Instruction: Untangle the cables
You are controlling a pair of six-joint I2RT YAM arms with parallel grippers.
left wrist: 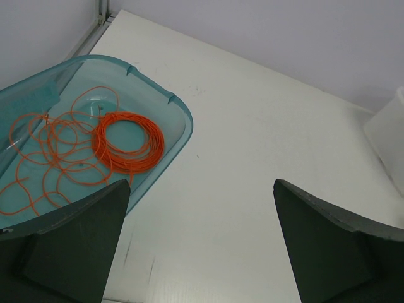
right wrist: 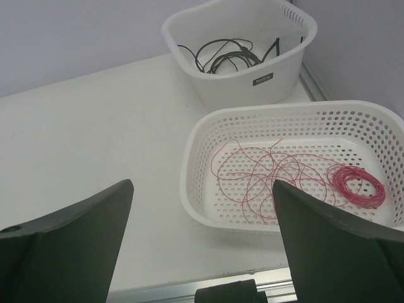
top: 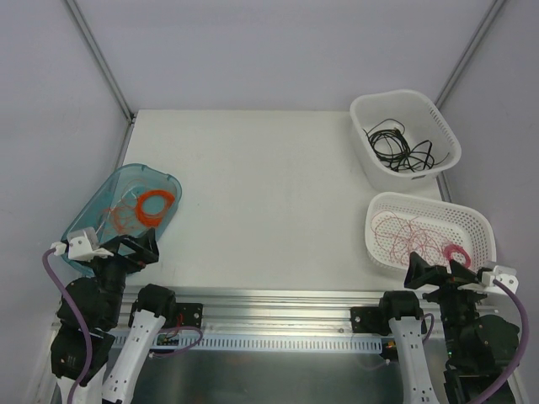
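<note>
With the left gripper (top: pixel 141 246) and right gripper (top: pixel 438 269) spread wide and empty at the near edge of the white table (top: pixel 253 194), thin orange cables (left wrist: pixel 60 158) lie in a translucent teal plastic tray (left wrist: pixel 181 117) at its left side, black cables (top: pixel 402 149) in a solid white tub (top: pixel 404 98) far right, and red cables (right wrist: pixel 262 177) in a perforated white basket (right wrist: pixel 189 167) near right.

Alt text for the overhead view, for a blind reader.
Orange wire lies in a teal tub at left, black cable in a white bin far right, red wire in a perforated basket near right. Left gripper and right gripper sit open, empty.
</note>
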